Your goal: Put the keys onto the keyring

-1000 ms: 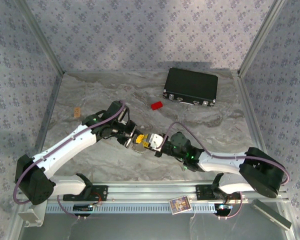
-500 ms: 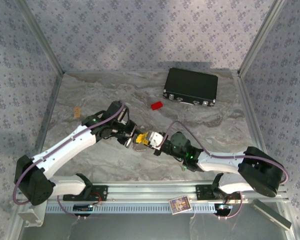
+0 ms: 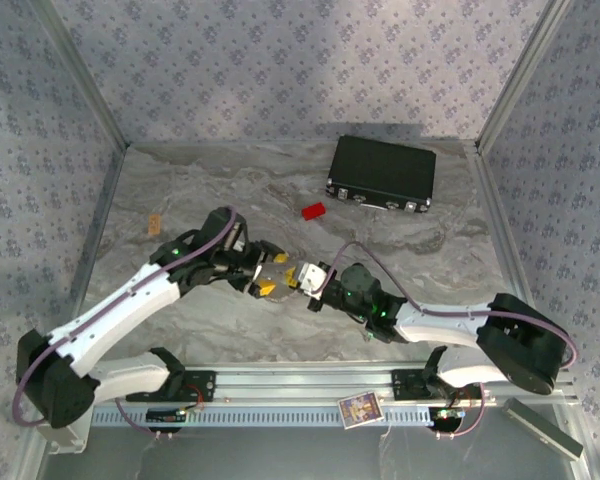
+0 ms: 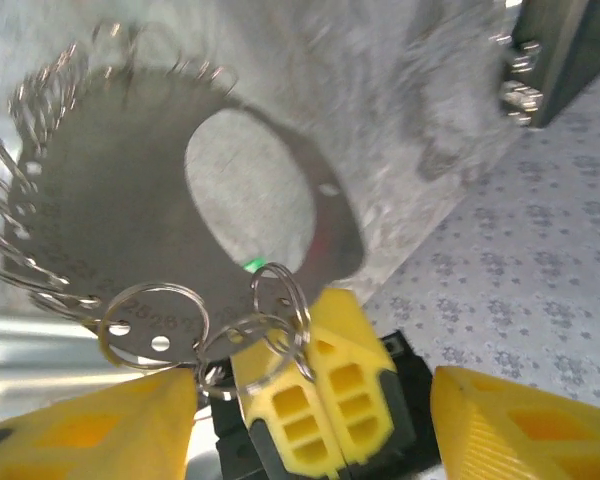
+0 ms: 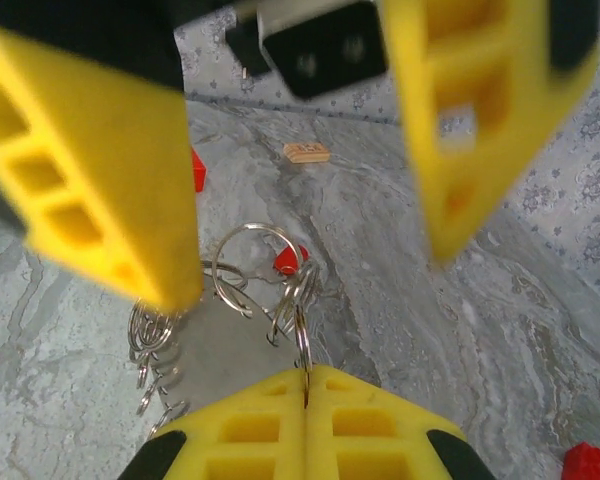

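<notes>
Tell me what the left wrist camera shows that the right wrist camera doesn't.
The left wrist camera adds a flat metal plate with a round hole, the black case, and a green speck, possibly the green key.
The right wrist camera adds a clear red key head, a red block at the frame's corner, and a small tan piece.
Both have the cluster of metal rings, the right hand shut on one of them, and the left hand open, its fingers either side of the right hand.
</notes>
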You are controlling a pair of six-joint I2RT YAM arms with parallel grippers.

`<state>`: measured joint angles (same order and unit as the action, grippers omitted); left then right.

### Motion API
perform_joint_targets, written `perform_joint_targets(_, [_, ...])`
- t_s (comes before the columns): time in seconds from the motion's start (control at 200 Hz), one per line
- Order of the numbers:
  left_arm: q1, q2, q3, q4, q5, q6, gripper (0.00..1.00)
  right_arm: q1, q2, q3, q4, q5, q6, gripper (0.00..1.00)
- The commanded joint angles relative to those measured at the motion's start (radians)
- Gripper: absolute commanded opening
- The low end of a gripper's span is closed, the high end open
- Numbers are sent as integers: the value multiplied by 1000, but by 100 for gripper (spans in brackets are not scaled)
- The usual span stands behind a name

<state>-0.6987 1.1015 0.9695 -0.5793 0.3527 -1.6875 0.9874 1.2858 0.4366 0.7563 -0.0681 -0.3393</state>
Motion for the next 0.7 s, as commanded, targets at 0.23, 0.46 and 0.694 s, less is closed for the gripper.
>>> perform_joint_targets(0.23, [168, -92, 113, 149, -197, 732, 77, -46, -106, 130, -366, -92, 15, 0])
perform_joint_targets(0.46, [168, -74, 101, 227, -200, 1325, 72, -95, -146, 297, -767, -174, -50, 0])
perform_joint_targets(0.694, [167, -190, -195, 578, -147, 1591, 69, -147, -114, 488, -1145, -221, -184, 0])
